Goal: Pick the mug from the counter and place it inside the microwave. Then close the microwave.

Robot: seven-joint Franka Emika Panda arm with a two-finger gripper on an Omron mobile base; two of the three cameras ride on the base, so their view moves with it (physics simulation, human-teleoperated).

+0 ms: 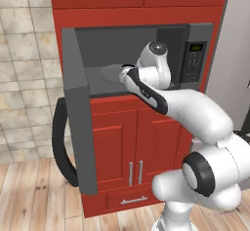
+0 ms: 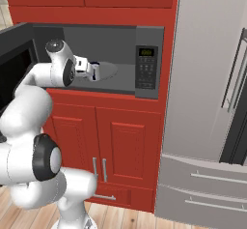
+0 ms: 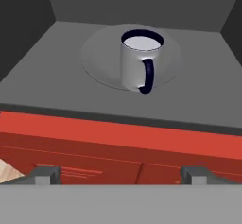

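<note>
The mug [image 3: 138, 60] stands upright on the microwave [image 1: 195, 54] turntable, straight ahead of the wide-open, empty gripper [image 3: 122, 175].

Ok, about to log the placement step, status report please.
Gripper open, empty, outside the microwave mouth. Mug upright on the turntable, handle toward camera. Door wide open, my arm blocking its closing.

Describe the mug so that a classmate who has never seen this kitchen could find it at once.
Find the grey microwave set into the red cabinets, its door swung open. On the round turntable inside stands the mug, upright: small, pale grey, with a dark handle facing outward. It is the only loose object in there.
</note>
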